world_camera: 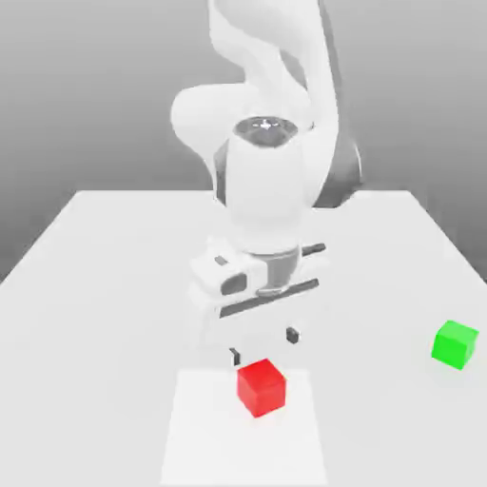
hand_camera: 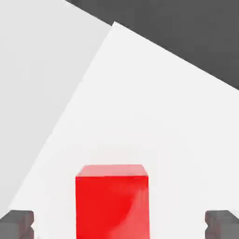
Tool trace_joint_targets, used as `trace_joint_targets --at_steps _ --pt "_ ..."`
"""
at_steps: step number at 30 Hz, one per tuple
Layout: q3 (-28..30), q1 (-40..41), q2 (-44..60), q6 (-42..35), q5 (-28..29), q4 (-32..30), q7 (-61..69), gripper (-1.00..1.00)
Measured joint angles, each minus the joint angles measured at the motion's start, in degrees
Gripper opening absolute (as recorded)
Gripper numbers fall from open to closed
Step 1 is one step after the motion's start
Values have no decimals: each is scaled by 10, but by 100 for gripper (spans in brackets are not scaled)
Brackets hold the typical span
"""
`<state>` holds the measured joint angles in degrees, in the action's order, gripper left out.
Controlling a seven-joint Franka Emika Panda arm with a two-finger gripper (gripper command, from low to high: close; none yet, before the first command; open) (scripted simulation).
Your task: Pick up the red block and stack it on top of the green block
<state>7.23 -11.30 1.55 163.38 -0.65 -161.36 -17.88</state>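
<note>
- Gripper point(world_camera: 263, 346): positioned above the counter point(world_camera: 105, 333), near the middle of the scene between the exterior view's left and right. Arm point(world_camera: 269, 181) reaches down to it from the far side.
- Jaws: wide apart, nothing clamped. In the hand view, one jaw stands to either side of the red block's line, with white surface visible between each jaw and the block.
- Red block point(world_camera: 261, 388): at the near part of the counter, resting on the white patch point(world_camera: 243, 438), toward the patch's far edge. In the exterior view it is turned at an angle, with one corner toward the near side.
- Green block point(world_camera: 454, 344): on the counter at the exterior view's right, well apart from the red block and slightly farther back. Its top is uncovered.
- White patch: four-sided, brighter than the surrounding counter, extending toward the near side.
- Dark area point(hand_camera: 196, 28): visible in the hand view, bordering the patch and the counter along a straight edge.
- Stack: not formed; the two blocks are separate.
</note>
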Motion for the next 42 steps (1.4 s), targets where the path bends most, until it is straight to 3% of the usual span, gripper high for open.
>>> trace_joint_targets --at_steps 7,8,15,27,42 --pt "-34 24 101 85 -42 12 32 0" --pt "-40 29 112 95 -47 13 34 -100" --pt "-42 30 113 95 -45 13 33 -100" --pt "-29 14 -29 -31 11 -3 19 -100" --pt "-123 -236 -24 -96 9 68 371 -100"
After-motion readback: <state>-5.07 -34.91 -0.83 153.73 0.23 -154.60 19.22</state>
